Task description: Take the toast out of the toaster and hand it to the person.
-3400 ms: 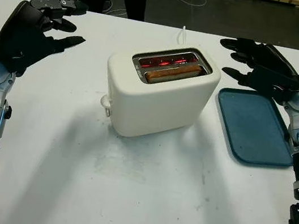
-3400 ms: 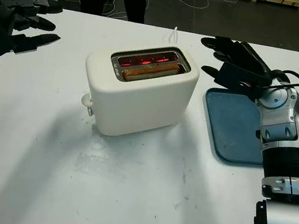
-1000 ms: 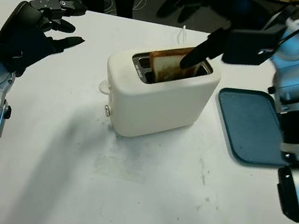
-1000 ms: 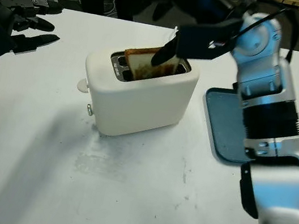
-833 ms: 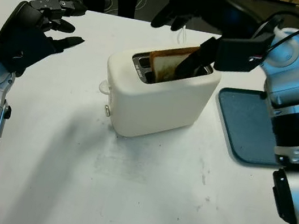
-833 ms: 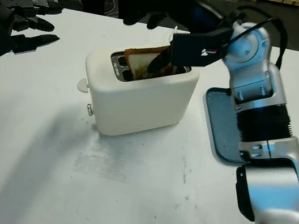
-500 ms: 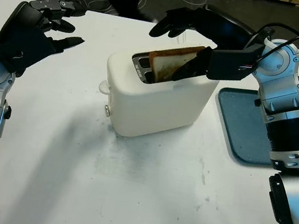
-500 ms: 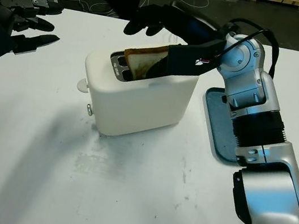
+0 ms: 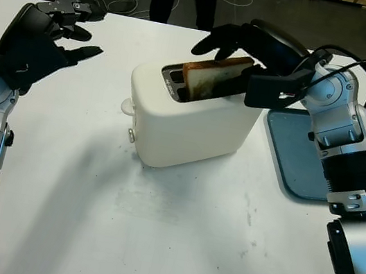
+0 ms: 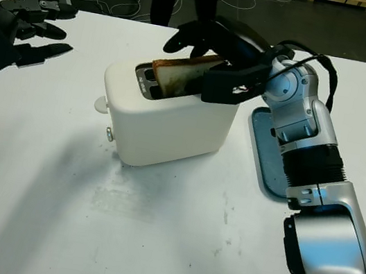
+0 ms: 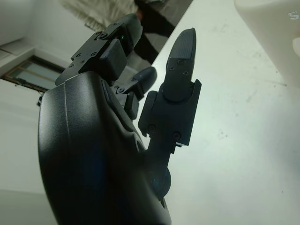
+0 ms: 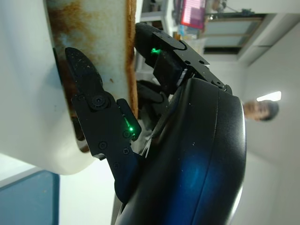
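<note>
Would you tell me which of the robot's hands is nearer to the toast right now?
The right hand: its fingers are open around the toast standing up out of the toaster. The left hand is open, off toward the table's far left corner.

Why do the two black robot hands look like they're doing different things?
The right robot hand is over the cream toaster, fingers open around the brown toast slice. The left robot hand is open above the white table, away from the toaster, holding nothing. Both are black.

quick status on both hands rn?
Left hand: open, holding nothing, raised over the table's left side.
Right hand: open around the toast, which still sits in the toaster slot.
</note>
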Controlling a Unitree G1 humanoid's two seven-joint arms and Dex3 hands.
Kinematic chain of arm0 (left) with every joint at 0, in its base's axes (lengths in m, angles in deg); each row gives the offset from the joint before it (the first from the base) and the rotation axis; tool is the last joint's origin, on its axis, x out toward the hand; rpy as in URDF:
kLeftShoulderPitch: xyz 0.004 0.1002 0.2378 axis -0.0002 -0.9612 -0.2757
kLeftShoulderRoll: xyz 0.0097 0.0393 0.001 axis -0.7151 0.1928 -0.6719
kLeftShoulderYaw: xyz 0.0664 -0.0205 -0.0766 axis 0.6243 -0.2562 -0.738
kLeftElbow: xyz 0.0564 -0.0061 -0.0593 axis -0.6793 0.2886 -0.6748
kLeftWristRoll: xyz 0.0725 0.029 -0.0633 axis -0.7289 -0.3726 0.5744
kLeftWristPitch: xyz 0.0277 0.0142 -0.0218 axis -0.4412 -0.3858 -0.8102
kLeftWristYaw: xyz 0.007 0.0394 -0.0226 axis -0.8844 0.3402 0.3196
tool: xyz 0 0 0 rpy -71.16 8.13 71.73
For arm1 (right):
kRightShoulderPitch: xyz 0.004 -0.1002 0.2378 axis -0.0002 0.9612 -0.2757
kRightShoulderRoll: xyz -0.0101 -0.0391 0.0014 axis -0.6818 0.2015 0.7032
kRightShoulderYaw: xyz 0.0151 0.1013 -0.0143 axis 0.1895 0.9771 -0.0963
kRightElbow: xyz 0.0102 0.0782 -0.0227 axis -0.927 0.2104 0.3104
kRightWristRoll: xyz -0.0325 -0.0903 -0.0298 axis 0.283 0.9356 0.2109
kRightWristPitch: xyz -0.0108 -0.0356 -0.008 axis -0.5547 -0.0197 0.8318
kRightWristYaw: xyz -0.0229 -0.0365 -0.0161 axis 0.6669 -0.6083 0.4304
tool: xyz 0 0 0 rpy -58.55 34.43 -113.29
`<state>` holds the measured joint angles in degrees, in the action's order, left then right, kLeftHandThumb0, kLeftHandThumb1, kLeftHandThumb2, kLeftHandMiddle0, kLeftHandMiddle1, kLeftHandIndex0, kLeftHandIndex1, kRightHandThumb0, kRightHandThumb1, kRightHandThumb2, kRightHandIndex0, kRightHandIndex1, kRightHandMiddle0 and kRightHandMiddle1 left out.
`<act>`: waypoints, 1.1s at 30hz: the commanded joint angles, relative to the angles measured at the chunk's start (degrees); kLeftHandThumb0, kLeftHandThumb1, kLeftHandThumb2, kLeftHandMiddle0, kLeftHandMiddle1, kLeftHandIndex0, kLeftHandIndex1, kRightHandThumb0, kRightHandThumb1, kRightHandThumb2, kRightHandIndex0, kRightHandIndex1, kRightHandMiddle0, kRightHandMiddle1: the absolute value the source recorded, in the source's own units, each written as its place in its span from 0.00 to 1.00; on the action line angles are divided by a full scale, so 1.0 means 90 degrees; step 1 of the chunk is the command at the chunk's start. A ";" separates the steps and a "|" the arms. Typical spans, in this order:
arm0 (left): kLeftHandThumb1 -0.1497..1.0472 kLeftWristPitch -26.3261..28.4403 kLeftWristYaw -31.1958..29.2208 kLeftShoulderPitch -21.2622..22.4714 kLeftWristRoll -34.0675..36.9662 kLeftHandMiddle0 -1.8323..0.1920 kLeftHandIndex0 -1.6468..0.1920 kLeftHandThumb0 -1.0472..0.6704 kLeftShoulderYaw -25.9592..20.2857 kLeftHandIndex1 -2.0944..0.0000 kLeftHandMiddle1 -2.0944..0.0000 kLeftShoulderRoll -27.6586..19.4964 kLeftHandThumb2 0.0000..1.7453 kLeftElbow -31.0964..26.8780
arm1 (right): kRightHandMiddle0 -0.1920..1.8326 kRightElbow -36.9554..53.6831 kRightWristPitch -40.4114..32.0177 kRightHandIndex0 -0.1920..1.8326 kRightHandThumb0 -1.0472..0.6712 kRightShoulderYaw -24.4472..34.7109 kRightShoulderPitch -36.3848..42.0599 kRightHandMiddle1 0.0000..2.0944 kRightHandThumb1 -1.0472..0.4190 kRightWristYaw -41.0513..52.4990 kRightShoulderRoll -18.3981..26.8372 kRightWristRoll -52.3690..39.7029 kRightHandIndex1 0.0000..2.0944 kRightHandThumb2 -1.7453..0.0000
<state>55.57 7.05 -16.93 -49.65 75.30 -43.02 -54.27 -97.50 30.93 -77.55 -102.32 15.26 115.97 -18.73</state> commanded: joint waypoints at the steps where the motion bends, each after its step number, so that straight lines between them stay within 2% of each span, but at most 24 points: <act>1: 0.89 0.0068 0.0012 -0.0044 -0.0025 0.72 0.58 0.35 0.0038 0.91 0.63 -0.0011 0.06 -0.0090 | 0.56 0.0065 -0.0174 0.52 0.45 -0.0039 0.0002 0.22 0.20 0.0143 0.0047 -0.0021 0.43 1.00; 2: 0.89 0.0082 0.0000 -0.0046 -0.0019 0.72 0.58 0.35 0.0036 0.91 0.63 -0.0019 0.06 -0.0098 | 0.56 0.0065 -0.0185 0.54 0.45 -0.0029 -0.0006 0.31 0.20 0.0170 0.0050 -0.0022 0.49 1.00; 3: 0.89 0.0101 -0.0004 -0.0044 -0.0001 0.72 0.58 0.35 0.0026 0.91 0.63 -0.0012 0.06 -0.0097 | 0.51 0.0034 -0.0085 0.54 0.43 -0.0028 -0.0017 0.55 0.18 0.0137 0.0070 0.0005 0.65 1.00; 4: 0.89 0.0128 -0.0003 -0.0041 0.0022 0.72 0.58 0.35 0.0013 0.91 0.63 0.0002 0.06 -0.0096 | 0.47 0.0003 0.0010 0.55 0.42 -0.0030 -0.0024 0.69 0.17 0.0079 0.0088 0.0045 0.74 0.99; 6: 0.89 0.0196 -0.0001 -0.0029 0.0083 0.72 0.58 0.35 -0.0014 0.91 0.63 0.0039 0.06 -0.0095 | 0.45 -0.0042 0.0183 0.58 0.41 -0.0058 -0.0038 0.80 0.12 -0.0138 0.0135 0.0211 0.81 0.98; 9: 0.89 0.0135 0.0001 -0.0030 0.0025 0.72 0.58 0.35 0.0024 0.91 0.63 -0.0009 0.06 -0.0074 | 0.45 -0.0069 0.0238 0.59 0.40 -0.0058 -0.0090 0.83 0.09 -0.0399 0.0168 0.0415 0.83 0.94; 11: 0.89 0.0121 -0.0001 -0.0025 0.0029 0.72 0.58 0.35 0.0025 0.91 0.63 -0.0007 0.06 -0.0059 | 0.45 -0.0086 0.0236 0.60 0.39 0.0008 -0.0141 0.81 0.09 -0.0573 0.0156 0.0452 0.83 0.91; 13: 0.89 0.0151 -0.0006 -0.0022 0.0073 0.72 0.58 0.35 0.0005 0.91 0.62 0.0025 0.06 -0.0059 | 0.49 -0.0142 0.0239 0.59 0.38 0.0156 -0.0191 0.67 0.09 -0.0721 0.0110 0.0313 0.83 0.91; 15: 0.89 0.0204 0.0002 -0.0032 0.0084 0.73 0.58 0.35 0.0006 0.91 0.62 0.0038 0.06 -0.0089 | 0.47 -0.0208 0.0123 0.60 0.37 0.0335 -0.0274 0.79 0.09 -0.0889 0.0060 0.0171 0.83 0.88; 17: 0.89 0.0223 0.0015 -0.0052 0.0044 0.72 0.58 0.35 0.0034 0.91 0.62 0.0019 0.06 -0.0124 | 0.46 -0.0386 0.0122 0.59 0.37 0.0644 -0.0449 0.82 0.09 -0.1073 0.0005 -0.0127 0.83 0.87; 21: 0.89 0.0296 0.0020 -0.0056 0.0018 0.73 0.59 0.36 0.0044 0.92 0.62 0.0004 0.06 -0.0153 | 0.50 -0.0823 0.0316 0.61 0.36 0.1226 -0.0923 0.83 0.09 -0.1268 -0.0050 -0.0796 0.83 0.90; 22: 0.89 0.0281 0.0017 -0.0060 0.0011 0.73 0.59 0.36 0.0045 0.92 0.62 -0.0005 0.06 -0.0156 | 0.48 -0.0910 0.0326 0.61 0.34 0.1374 -0.1047 0.77 0.09 -0.1357 -0.0037 -0.0927 0.83 0.90; 28: 0.89 0.0245 0.0006 -0.0060 -0.0003 0.72 0.58 0.36 0.0064 0.92 0.62 -0.0019 0.06 -0.0138 | 0.51 -0.1448 -0.0116 0.63 0.32 0.2208 -0.1562 0.83 0.09 -0.1790 -0.0098 -0.1830 0.83 0.96; 33: 0.89 0.0345 -0.0022 -0.0056 0.0052 0.73 0.58 0.36 0.0025 0.92 0.63 0.0011 0.06 -0.0187 | 0.54 -0.2072 -0.0376 0.66 0.35 0.2643 -0.1809 0.83 0.09 -0.2079 -0.0065 -0.2229 0.83 0.94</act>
<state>58.00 7.03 -17.07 -49.51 75.48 -42.98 -55.33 -114.67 28.86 -55.07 -117.02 -2.28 115.33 -37.13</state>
